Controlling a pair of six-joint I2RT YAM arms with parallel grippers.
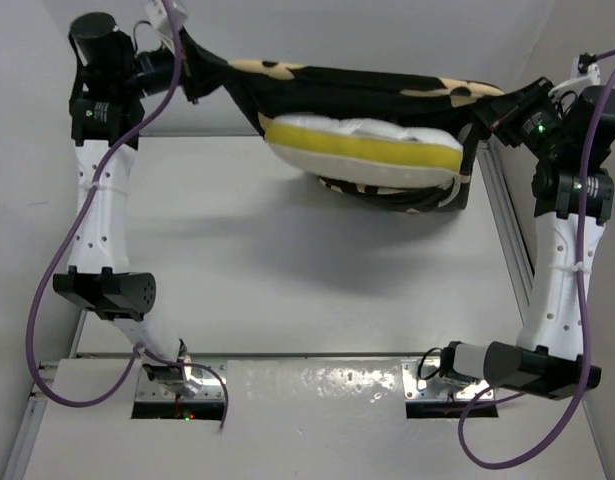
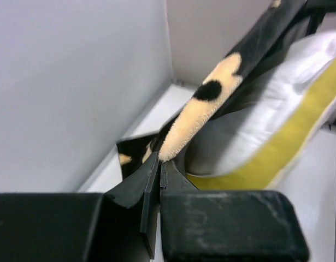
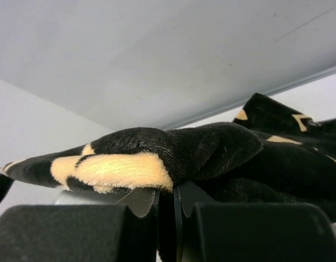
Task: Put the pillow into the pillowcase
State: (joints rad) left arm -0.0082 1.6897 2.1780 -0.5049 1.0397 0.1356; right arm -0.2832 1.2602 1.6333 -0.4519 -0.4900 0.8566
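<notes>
In the top view, the left gripper (image 1: 190, 78) and the right gripper (image 1: 492, 115) each pinch 1 upper end of the pillowcase (image 1: 367, 85), which stretches between the 2 over the table (image 1: 287, 270). The pillow (image 1: 362, 148) lies in the sagging case below and between them, yellow band showing. In the left wrist view, the jaws are clamped flat on a black-and-tan fabric edge, with the pillow just beyond the fingertips. In the right wrist view, the jaws are closed on a thick fold of the case.

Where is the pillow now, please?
In the top view, the pillow is far centre, partly inside the pillowcase held by the left gripper and right gripper.
</notes>
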